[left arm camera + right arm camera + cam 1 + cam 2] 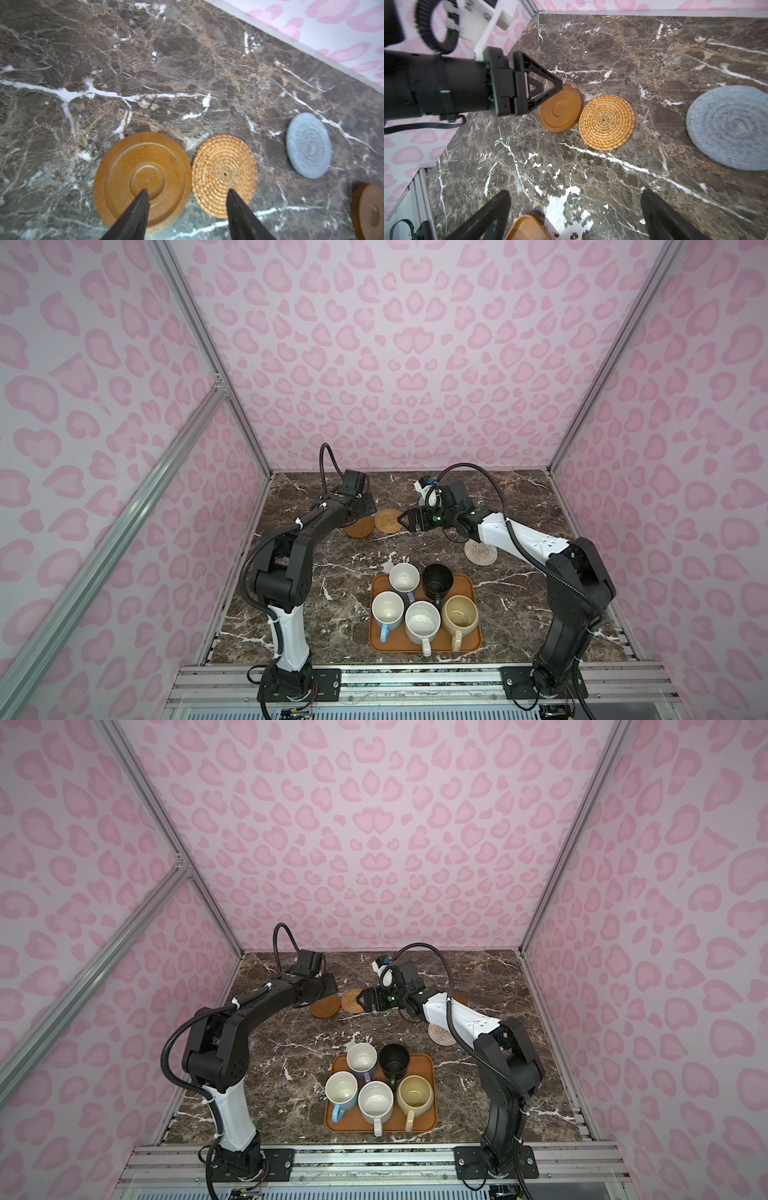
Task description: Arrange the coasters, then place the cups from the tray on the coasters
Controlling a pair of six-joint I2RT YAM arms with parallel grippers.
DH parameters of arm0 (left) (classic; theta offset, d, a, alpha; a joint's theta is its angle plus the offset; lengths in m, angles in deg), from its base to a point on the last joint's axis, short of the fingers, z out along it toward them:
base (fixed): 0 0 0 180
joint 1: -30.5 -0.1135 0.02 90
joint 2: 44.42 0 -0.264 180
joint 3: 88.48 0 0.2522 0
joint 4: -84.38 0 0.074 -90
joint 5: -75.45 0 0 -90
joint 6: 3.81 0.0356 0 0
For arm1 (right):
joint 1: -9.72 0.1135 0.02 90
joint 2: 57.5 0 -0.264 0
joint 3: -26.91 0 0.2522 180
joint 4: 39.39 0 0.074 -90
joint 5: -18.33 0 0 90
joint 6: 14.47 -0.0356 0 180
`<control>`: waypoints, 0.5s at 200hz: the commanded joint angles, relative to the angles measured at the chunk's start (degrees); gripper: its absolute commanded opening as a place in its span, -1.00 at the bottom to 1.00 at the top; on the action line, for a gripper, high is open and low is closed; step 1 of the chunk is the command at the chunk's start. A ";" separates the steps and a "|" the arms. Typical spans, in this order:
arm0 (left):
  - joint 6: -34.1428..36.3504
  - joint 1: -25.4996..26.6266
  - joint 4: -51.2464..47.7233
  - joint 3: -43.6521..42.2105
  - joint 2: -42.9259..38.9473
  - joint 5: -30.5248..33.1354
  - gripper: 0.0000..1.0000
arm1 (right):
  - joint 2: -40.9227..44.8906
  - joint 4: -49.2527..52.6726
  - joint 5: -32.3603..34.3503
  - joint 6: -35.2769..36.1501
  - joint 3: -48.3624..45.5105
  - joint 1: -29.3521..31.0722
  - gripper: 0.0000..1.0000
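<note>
Marble table (345, 547), both top views: dark brown with white veins.
Tray (461, 583), both top views: sits near the front edge, about mid-table, with all five cups on it.
Cups, both top views: lavender mug (403, 576) and black mug (437, 581) stand at the back. The light blue mug (387, 611), speckled white mug (422, 621) and beige mug (459, 616) stand in front, packed close.
Coasters, both top views: a wooden coaster (360, 528) lies edge to edge with the orange woven coaster (390, 521), beyond the tray. The cream woven coaster (478, 553) lies off to the right, partly under the right arm.
Left wrist view, left gripper (188, 190): fingers apart with nothing between them, one tip over the wooden coaster, the other over the orange woven one. The grey-blue coaster (308, 145) lies apart, with a second wooden coaster (367, 212) beyond it.
Right wrist view, right gripper (576, 192): fingers spread wide over bare marble, holding nothing. A rounded tray corner shows between them.
</note>
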 commanded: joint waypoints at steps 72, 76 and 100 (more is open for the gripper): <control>0.87 6.62 -1.61 2.54 2.27 -1.76 0.37 | 4.79 0.10 1.36 -2.09 -3.84 -4.82 0.99; 0.87 6.66 -1.87 3.02 2.87 -1.76 0.37 | 4.96 0.31 1.48 -2.06 -3.90 -5.13 0.99; 0.96 6.87 -2.62 6.02 6.91 -2.02 0.28 | 5.37 0.86 1.81 -1.68 -4.43 -6.95 0.99</control>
